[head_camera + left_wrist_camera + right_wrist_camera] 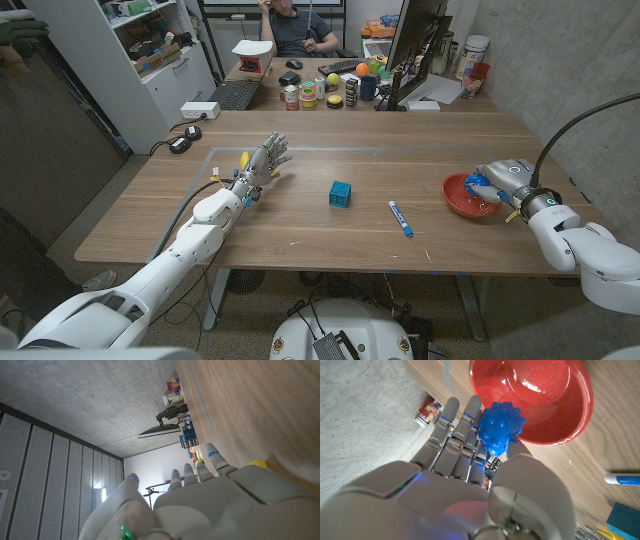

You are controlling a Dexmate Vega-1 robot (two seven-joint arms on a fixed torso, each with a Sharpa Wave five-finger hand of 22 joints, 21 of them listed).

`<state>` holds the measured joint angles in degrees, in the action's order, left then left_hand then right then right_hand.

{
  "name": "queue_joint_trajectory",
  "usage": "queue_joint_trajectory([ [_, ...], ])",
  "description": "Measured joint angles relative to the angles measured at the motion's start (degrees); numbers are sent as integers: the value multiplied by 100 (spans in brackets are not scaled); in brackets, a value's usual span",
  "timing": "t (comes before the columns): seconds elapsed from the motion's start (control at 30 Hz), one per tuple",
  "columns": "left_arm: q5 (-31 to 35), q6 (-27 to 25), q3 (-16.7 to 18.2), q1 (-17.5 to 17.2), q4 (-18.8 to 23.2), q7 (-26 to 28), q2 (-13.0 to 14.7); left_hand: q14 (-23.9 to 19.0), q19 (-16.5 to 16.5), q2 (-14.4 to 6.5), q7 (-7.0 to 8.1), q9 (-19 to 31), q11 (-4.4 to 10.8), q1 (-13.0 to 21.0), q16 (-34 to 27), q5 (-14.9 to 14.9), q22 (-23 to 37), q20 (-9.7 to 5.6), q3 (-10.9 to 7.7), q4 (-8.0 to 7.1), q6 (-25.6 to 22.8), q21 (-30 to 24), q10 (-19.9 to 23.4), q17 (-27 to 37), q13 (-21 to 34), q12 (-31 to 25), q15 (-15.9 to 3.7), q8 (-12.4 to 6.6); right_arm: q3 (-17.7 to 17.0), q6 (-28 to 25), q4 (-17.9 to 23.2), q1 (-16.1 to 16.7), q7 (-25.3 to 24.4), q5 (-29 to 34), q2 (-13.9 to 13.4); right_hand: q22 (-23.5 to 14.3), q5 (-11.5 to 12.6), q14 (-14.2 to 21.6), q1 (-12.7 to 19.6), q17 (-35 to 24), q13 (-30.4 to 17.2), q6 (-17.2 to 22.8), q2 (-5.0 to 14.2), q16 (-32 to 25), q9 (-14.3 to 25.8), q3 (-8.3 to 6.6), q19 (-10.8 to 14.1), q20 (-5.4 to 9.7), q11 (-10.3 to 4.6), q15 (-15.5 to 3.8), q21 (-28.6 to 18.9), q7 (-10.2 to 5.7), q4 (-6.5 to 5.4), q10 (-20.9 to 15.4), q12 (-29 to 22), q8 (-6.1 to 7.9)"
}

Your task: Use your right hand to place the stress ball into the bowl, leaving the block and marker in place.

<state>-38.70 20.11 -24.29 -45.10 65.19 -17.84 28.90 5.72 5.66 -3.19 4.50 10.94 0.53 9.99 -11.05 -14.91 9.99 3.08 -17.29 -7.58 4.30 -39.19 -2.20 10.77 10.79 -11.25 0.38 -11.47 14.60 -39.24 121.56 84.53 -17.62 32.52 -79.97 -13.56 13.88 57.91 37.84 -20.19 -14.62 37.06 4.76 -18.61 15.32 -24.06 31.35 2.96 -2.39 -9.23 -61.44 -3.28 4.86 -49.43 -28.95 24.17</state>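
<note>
Ball: the right hand (pixel 470 485) pinches the blue ball (pixel 500 429) over the red bowl's (pixel 570 420) rim, near the tabletop's right edge.
Ball shape: round, knobbly, no long axis.
Marker (pixel 400 218): lies pointing toward the front-right corner.
Block (pixel 341 194): mid-table.
Left hand (pixel 262 163): fingers apart, empty.
Right wrist view: shows the grip, unclear from the head.

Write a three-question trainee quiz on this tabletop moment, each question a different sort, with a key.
1. True or false: the stress ball already lies loose in the red bowl.
2. Which hand holds the ball? A) left hand B) right hand
3. Fill in: between the teal block and the bowl lies the ____.

Key: 1 false, the hand holds it at the bowl's rim; 2 B; 3 marker.
</note>
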Motion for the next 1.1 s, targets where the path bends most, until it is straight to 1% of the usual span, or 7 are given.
queue_joint_trajectory([
  [0.4,-20,0,51,-53,67,27,70,0,0,0,0,0,0,0,0,0,0,0,0,0,0,0,0,0,0,0,0,0,628,158,-218,-712,278,236,395,55,-4,1,0,0,0,0,0,5,-19,0,-21,-19,0,1,0,0,0,0,0,25],
  [0.7,-31,-4,65,-46,25,19,80,0,0,0,0,0,0,0,0,0,0,0,23,24,0,21,0,0,0,0,0,0,881,198,-297,-1008,499,398,514,155,-23,-166,16,27,52,-43,-16,176,-26,57,-115,-8,-70,62,44,-43,-58,70,79,-6],
  [0.77,-32,-5,66,-36,15,12,80,0,0,0,0,0,0,0,0,0,0,0,23,24,0,21,0,0,0,0,0,0,957,200,-314,-1100,616,441,544,182,-16,-282,13,52,53,-107,-13,253,-43,79,-176,-31,-107,92,61,-77,-79,107,113,-36],
  [0.83,-32,-5,68,-26,2,7,80,0,0,0,0,0,0,0,0,0,0,0,23,24,0,34,0,0,0,0,0,0,988,200,-318,-1142,703,462,553,208,12,-395,12,79,71,-191,-12,340,-56,75,-217,-73,-163,127,67,-38,-131,173,179,-69],
  [0.97,-32,-5,70,-14,-17,7,80,0,0,0,0,0,0,0,0,0,0,0,23,24,0,43,0,0,0,0,0,0,1020,191,-321,-1185,860,495,563,238,36,-679,-4,145,117,-409,4,529,-88,120,-293,-149,-137,212,88,-28,-181,405,285,-162],
  [1.07,-34,-5,71,-8,-26,-11,79,0,0,0,0,0,0,0,0,0,0,0,23,24,0,43,0,0,0,0,0,0,1125,190,-313,-1327,867,496,574,265,45,-992,-36,199,177,-636,17,693,-136,221,-404,-255,-79,291,134,-13,-277,703,432,-278],
  [1.1,-34,-5,71,-5,-29,-13,79,0,0,0,0,0,0,0,0,-6,0,0,23,24,0,43,0,0,0,0,0,0,1141,190,-298,-1354,867,496,572,277,68,-1096,-142,210,194,-719,-9,729,-155,273,-464,-277,-68,326,169,-3,-302,799,480,-315],
])
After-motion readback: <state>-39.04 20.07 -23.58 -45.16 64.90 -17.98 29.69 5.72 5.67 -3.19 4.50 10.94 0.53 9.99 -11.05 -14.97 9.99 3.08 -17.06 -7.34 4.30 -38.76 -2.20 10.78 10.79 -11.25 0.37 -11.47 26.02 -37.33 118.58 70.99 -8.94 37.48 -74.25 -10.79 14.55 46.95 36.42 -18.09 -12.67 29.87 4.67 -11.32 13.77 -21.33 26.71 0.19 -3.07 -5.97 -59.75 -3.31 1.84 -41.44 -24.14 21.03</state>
